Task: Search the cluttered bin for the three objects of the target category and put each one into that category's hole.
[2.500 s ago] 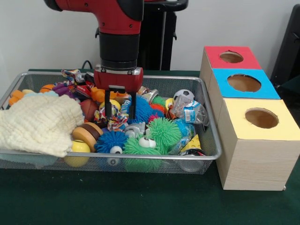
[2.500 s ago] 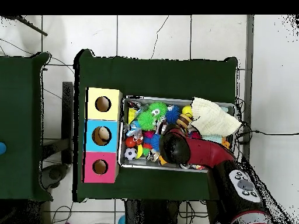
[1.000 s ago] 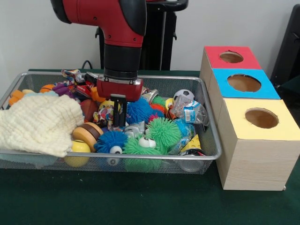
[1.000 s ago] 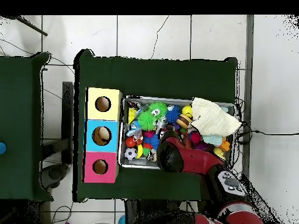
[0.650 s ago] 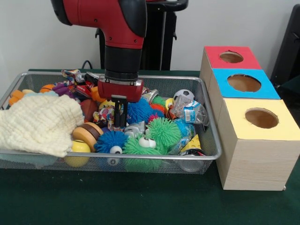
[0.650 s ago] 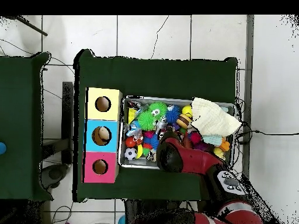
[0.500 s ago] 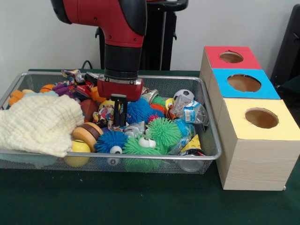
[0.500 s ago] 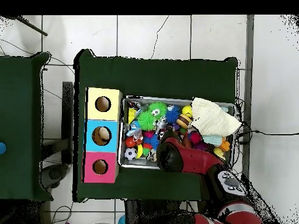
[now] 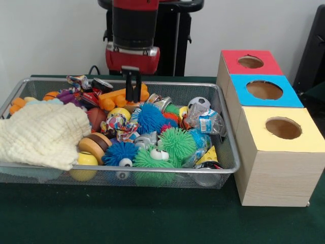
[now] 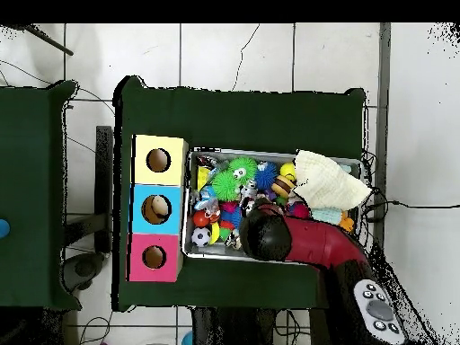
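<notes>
Our gripper (image 9: 133,95) has risen out of the bin (image 9: 223,124) with fingers together and empty, so no plush toy is lifted, none shows plainly among the clutter, and the red hole (image 9: 250,62) waits.

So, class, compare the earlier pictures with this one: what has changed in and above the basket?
The gripper has risen out of the toy pile, shut and seemingly empty. The wire basket, cream cloth and three boxes stayed put.
</notes>
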You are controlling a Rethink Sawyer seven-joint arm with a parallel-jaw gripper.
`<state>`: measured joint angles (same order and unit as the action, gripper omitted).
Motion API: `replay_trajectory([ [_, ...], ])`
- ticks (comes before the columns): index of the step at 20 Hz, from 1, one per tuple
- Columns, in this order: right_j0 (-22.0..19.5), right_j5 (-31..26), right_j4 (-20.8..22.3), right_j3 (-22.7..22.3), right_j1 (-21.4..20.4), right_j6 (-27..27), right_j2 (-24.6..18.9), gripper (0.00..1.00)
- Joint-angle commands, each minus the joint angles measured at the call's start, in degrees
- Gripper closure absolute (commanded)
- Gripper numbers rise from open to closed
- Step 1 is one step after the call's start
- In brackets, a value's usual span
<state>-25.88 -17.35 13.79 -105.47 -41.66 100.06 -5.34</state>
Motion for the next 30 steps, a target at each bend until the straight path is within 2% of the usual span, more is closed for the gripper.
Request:
replay_trajectory([
  [1, -3.3, -13.2, -4.8, -2.1, -10.2, -1.5, -8.7, 1.0],
  [5, -5.2, -13.9, -5.0, -3.0, -10.0, -2.0, -10.0, 1.0],
  [8, -5.6, -4.8, -2.0, -4.3, -6.5, 1.3, -9.1, 1.0],
  [9, -5.1, -4.3, -0.9, -4.1, -6.2, 1.7, -8.6, 0.0],
  [14, -4.0, -2.3, 0.0, -4.4, -5.9, 3.0, -7.2, 0.0],
  [22, -4.4, -6.6, 0.3, -6.7, -7.1, 0.6, -6.9, 0.0],
  [30, -3.2, 1.6, 2.7, -11.5, -5.3, 4.0, -5.0, 0.0],
])
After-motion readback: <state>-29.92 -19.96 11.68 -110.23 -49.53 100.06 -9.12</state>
